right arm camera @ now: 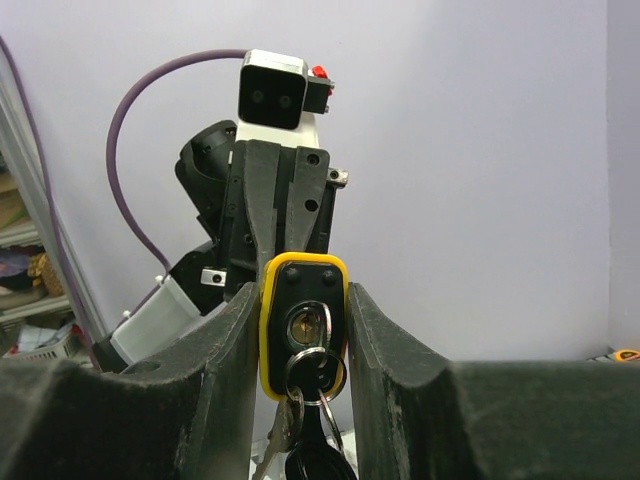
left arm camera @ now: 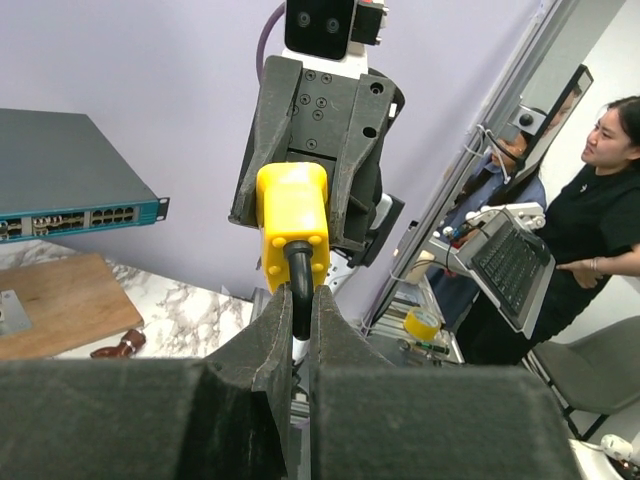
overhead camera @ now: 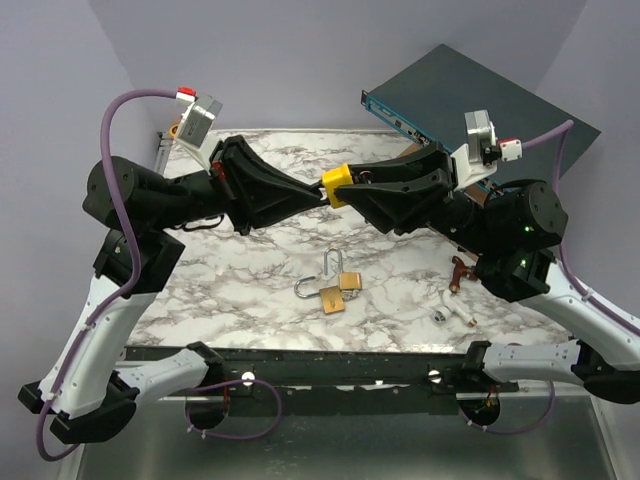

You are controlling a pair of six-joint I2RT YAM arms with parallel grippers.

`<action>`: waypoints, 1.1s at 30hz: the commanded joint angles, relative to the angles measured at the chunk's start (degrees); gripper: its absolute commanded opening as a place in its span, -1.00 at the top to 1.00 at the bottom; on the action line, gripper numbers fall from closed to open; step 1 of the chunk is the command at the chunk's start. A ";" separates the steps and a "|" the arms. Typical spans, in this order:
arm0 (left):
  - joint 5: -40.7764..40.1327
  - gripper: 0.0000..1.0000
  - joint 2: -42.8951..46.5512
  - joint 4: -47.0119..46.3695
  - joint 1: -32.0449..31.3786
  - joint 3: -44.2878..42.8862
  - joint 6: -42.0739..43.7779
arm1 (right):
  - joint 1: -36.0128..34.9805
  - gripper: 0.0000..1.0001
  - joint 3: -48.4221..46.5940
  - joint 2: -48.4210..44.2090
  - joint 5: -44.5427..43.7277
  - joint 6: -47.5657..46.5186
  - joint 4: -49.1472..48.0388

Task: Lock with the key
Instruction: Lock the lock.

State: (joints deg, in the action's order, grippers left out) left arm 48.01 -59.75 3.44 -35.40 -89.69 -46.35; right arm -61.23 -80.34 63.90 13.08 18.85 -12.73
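**Padlock held in mid-air between both arms**

The left arm point(overhead camera: 150, 195) reaches toward the centre, above the marble counter point(overhead camera: 250, 290). The left jaws are fully closed, pinching the black shackle point(left arm camera: 299, 290) of the yellow padlock point(overhead camera: 337, 185). The padlock is raised clear of the counter, between the two arms.

The right arm point(overhead camera: 500, 215) meets it from the opposite side. The right jaws are part-open and clamp the padlock body on both flanks. In the right wrist view, a key point(right arm camera: 308, 325) sits in the keyhole, and a key ring point(right arm camera: 305, 375) and black fob point(right arm camera: 315, 460) hang below.

Two small brass padlocks point(overhead camera: 333, 300) lie on the counter beneath. A network switch point(overhead camera: 470, 85) stands at the far right.
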 commanded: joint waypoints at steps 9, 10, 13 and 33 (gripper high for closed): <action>-4.77 1.00 -5.71 5.01 -3.86 -3.00 3.85 | -5.02 0.99 5.98 8.12 -1.39 -4.49 25.11; -4.42 1.00 -5.25 5.28 -3.48 -2.88 4.35 | -5.02 0.99 5.62 7.94 -2.00 -4.63 25.56; -2.75 1.00 -2.97 3.91 -1.08 -0.84 4.44 | -5.03 0.99 4.21 7.23 -2.93 -4.89 26.42; 7.96 1.00 11.88 -4.85 10.05 13.72 5.48 | -4.96 -0.46 1.58 -2.20 -5.92 -9.45 29.03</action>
State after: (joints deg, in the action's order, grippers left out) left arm 52.95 -51.00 2.66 -26.63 -76.40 -41.60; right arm -66.00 -78.32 66.02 8.16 12.60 13.67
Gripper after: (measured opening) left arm 0.034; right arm 0.714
